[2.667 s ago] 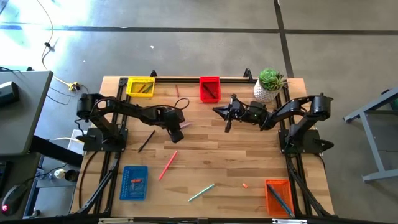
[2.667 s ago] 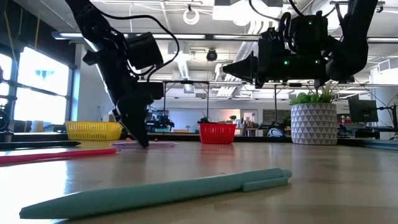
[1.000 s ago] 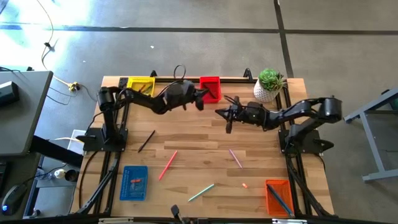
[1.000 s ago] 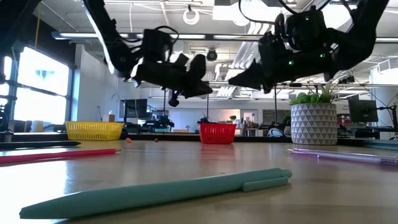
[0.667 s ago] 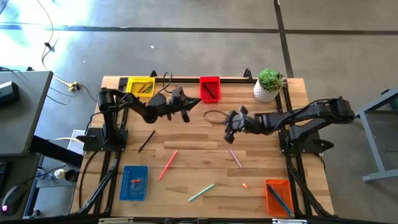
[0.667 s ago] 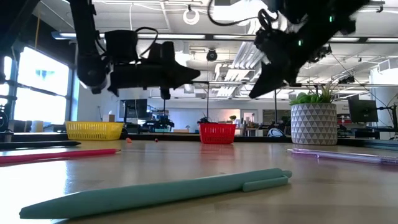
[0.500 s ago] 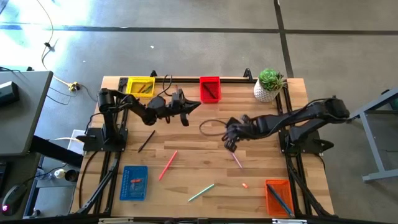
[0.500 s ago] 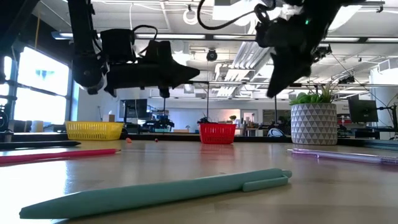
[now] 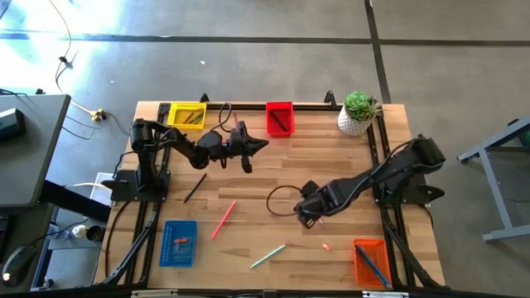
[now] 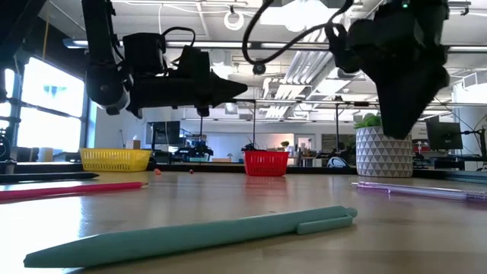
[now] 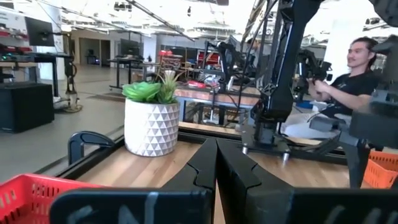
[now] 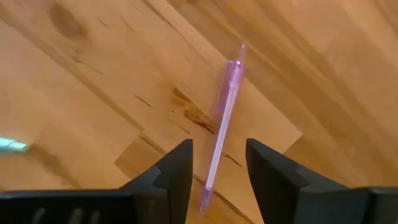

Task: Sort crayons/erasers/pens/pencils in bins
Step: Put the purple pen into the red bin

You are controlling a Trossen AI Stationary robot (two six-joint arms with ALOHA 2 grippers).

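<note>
Now the purple pen [image 12: 222, 118] lies flat on the bench [image 9: 265, 178], right of centre and toward the near side, and the right tool [image 12: 217, 163] has come down over it from the far side within the last second, fingers [image 12: 176, 167] apart, one either side of the barrel. That looks like the moment before a grasp. Meanwhile the left tool [image 9: 249, 152] has pulled back toward the far left, hanging just near the red bin [image 9: 279, 118], fingers together and empty.
</note>
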